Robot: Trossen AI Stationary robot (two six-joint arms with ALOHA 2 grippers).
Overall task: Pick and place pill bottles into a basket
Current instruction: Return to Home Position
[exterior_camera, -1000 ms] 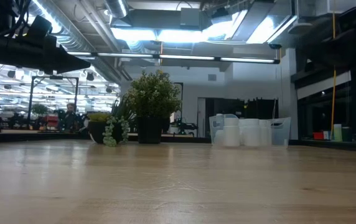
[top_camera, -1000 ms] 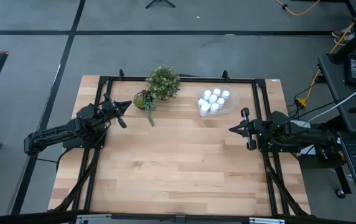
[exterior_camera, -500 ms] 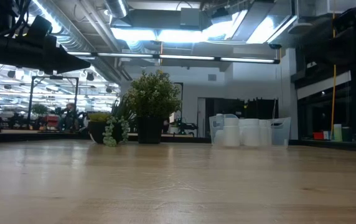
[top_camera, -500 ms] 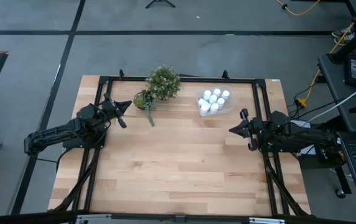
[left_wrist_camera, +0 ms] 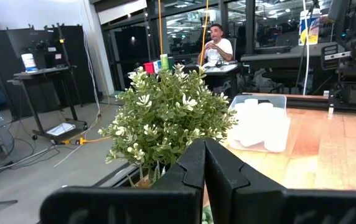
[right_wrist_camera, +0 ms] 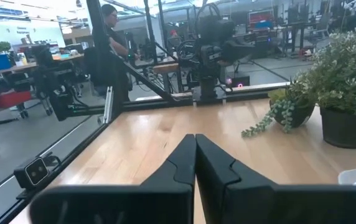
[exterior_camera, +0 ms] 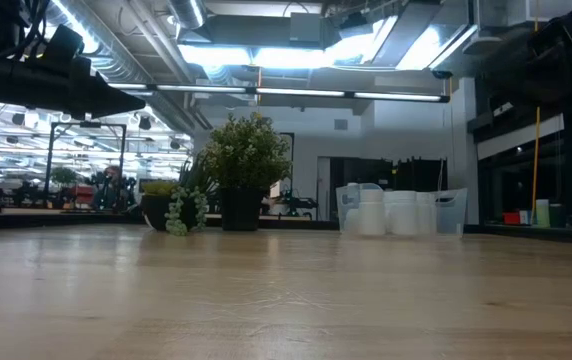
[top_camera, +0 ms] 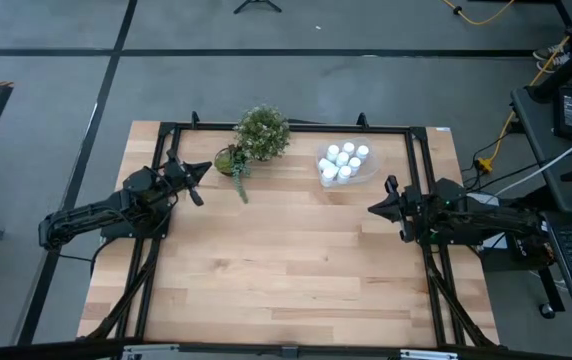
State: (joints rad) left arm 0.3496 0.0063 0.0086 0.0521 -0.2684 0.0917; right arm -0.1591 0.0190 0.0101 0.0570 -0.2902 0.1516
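Bottles (top_camera: 342, 160): high view, clustered in basket (top_camera: 371, 172) at table (top_camera: 286, 270) far edge, right of plant (top_camera: 262, 131); left gripper (top_camera: 206, 167) and right gripper (top_camera: 372, 209) at opposite sides. Low view: bottles upright in basket. Wrist views: both grippers' fingers pressed together, holding nothing.

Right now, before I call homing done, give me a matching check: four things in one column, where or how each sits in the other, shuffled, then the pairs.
1. pill bottles
2. left gripper
3. right gripper
4. leafy plant

A. shut and empty, over the right side of the table
B. at the far edge, near the middle
C. inside the clear basket
D. shut and empty, over the left side, beside the small trailing plant

Pairs: 1-C, 2-D, 3-A, 4-B.
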